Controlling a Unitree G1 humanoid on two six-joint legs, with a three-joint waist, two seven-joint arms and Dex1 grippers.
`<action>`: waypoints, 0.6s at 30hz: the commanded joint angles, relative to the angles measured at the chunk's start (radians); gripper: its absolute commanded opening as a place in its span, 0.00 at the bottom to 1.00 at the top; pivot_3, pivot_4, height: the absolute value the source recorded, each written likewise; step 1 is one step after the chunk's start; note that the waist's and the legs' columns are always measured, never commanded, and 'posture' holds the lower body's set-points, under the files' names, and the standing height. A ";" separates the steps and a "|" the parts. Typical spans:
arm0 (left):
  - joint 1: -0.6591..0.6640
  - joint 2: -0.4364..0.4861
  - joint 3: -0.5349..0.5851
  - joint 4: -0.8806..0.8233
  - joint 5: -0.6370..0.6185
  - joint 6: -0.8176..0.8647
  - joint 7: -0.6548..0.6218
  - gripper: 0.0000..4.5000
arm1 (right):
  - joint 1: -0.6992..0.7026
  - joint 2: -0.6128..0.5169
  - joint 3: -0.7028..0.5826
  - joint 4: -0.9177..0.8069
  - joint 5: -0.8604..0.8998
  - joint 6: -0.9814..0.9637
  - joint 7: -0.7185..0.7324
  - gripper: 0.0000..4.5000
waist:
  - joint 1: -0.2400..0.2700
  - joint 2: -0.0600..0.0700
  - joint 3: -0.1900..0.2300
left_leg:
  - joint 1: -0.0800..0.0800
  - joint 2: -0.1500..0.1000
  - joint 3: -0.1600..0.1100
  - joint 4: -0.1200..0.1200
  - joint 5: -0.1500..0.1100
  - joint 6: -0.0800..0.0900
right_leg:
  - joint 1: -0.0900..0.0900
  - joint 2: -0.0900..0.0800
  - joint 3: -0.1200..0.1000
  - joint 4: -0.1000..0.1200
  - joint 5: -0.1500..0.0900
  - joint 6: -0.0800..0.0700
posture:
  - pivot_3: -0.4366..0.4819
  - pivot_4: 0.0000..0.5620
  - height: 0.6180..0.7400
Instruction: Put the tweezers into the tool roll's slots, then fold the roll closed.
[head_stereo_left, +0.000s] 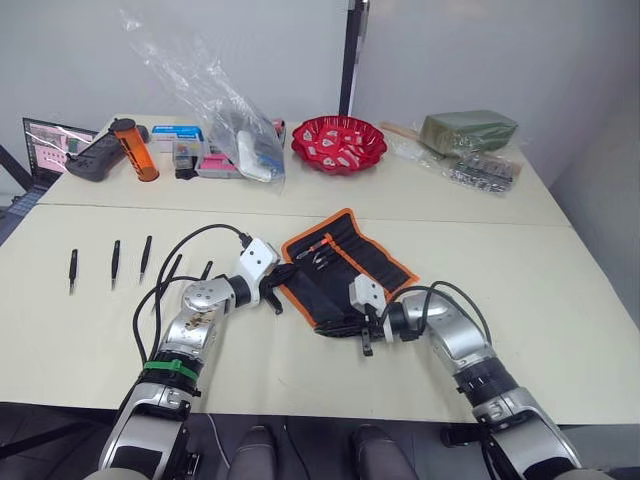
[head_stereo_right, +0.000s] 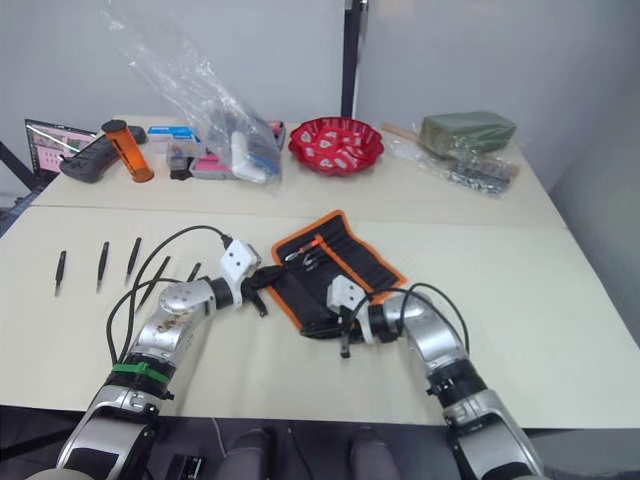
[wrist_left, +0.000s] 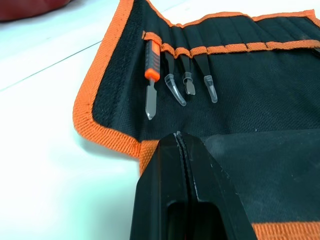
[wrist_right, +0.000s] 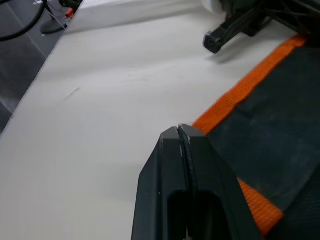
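The tool roll (head_stereo_left: 345, 268) lies unrolled on the middle of the table, inner face up, black with orange trim. Its slots (wrist_left: 210, 50) hold an orange-handled tool (wrist_left: 151, 75) and three black tools with clear tip caps. Several loose black tweezers (head_stereo_left: 115, 263) lie in a row on the table to the left. My left gripper (wrist_left: 178, 137) is shut, its tips over the roll's left orange edge, with nothing visible between the fingers. My right gripper (wrist_right: 178, 131) is shut too, tips at the roll's near orange edge (wrist_right: 235, 95); from the head it sits at the roll's front corner (head_stereo_left: 362, 335).
Along the back of the table stand a red bowl (head_stereo_left: 338, 143), a crumpled plastic bag (head_stereo_left: 230, 110) over small boxes, an orange cylinder (head_stereo_left: 135, 150), a laptop (head_stereo_left: 50, 145) and a green block in wrapping (head_stereo_left: 468, 130). A seam (head_stereo_left: 500, 224) divides the two tabletops.
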 joint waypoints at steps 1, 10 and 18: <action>0.038 0.028 0.018 -0.061 -0.024 -0.017 -0.040 0.00 | 0.007 -0.037 -0.062 -0.177 0.094 0.065 0.017 0.00 | -0.005 0.000 0.000 | 0.000 0.000 0.000 0.000 0.000 0.000 | -0.001 0.000 0.000 0.000 0.000 0.000 | 0.48 0.27 0.91; 0.097 0.139 0.111 -0.262 -0.141 0.057 -0.124 0.00 | -0.016 -0.133 -0.255 -0.213 0.214 0.191 -0.068 0.00 | -0.004 0.001 0.002 | -0.001 0.000 0.001 -0.003 0.000 0.000 | -0.002 0.000 0.001 -0.001 0.000 0.000 | 0.48 0.27 0.91; 0.200 0.307 0.310 -0.326 -0.224 0.130 -0.133 0.18 | -0.070 -0.179 -0.413 0.047 0.198 0.110 -0.162 0.00 | -0.012 0.001 0.003 | -0.001 0.000 0.002 -0.006 0.000 0.000 | -0.003 -0.001 0.001 -0.004 0.000 -0.001 | 0.48 0.27 0.91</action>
